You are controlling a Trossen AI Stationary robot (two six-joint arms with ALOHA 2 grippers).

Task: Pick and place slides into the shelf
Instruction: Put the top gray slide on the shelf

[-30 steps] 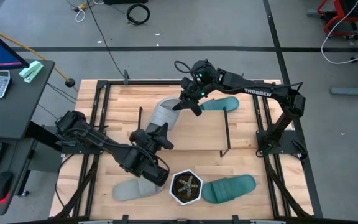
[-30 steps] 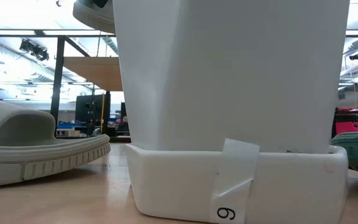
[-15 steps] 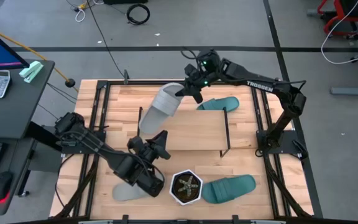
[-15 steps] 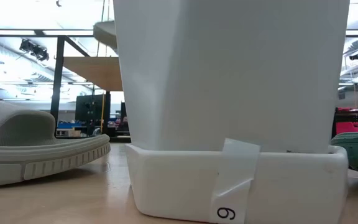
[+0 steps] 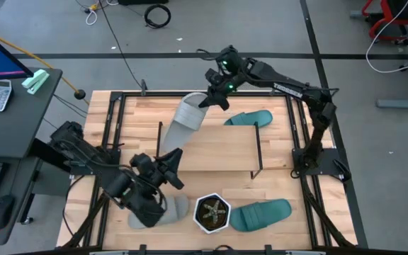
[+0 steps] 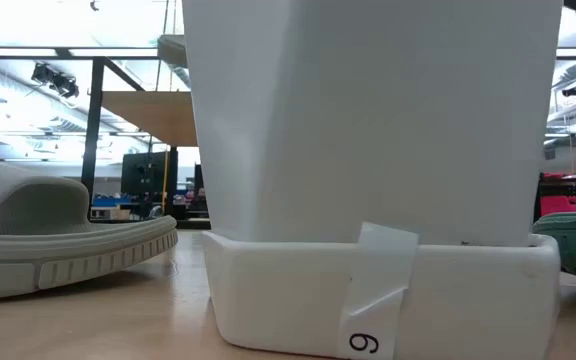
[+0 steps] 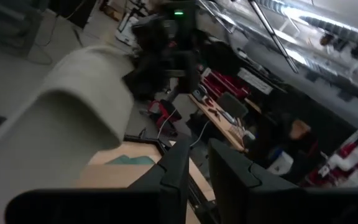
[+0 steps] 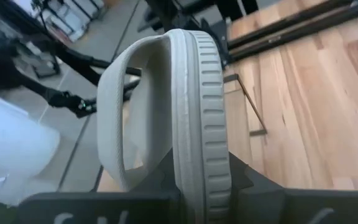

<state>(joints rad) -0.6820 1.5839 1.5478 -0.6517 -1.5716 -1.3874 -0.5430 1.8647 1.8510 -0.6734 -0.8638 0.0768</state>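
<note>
Right hand (image 5: pixel 214 95) is positioned over the far edge of the worktop (image 5: pixel 275 177), beyond the middle of the shelf's far edge. It is clamped on one light grey slide (image 5: pixel 188 115), which hangs tilted from the hand and clear of the surfaces below. The right wrist view shows this slide's ribbed sole edge (image 8: pixel 201 112) pinched between the two dark fingers, with the wide strap bulging to one side.

Left hand (image 5: pixel 170 161) is located at the near left of the worktop, above the second light grey slide (image 5: pixel 168 211), with its fingers over the shelf's near left corner. Its fingers stand close together, with only a narrow gap visible in the left wrist view, and nothing is seen between them.

Slide positions:
- Second light grey slide: flat on the worktop at the near left, partly covered by the left arm, just left of the hexagonal potted plant (image 5: pixel 212 214).
- One teal slide (image 5: pixel 261 214): flat on the worktop at the near edge, just right of the plant.
- Other teal slide (image 5: pixel 246 118): at the far side, partly under the shelf's wooden top board.

The low view is largely filled by the white plant pot (image 6: pixel 368 170), with the grey slide (image 6: pixel 58 240) to its left.
</note>
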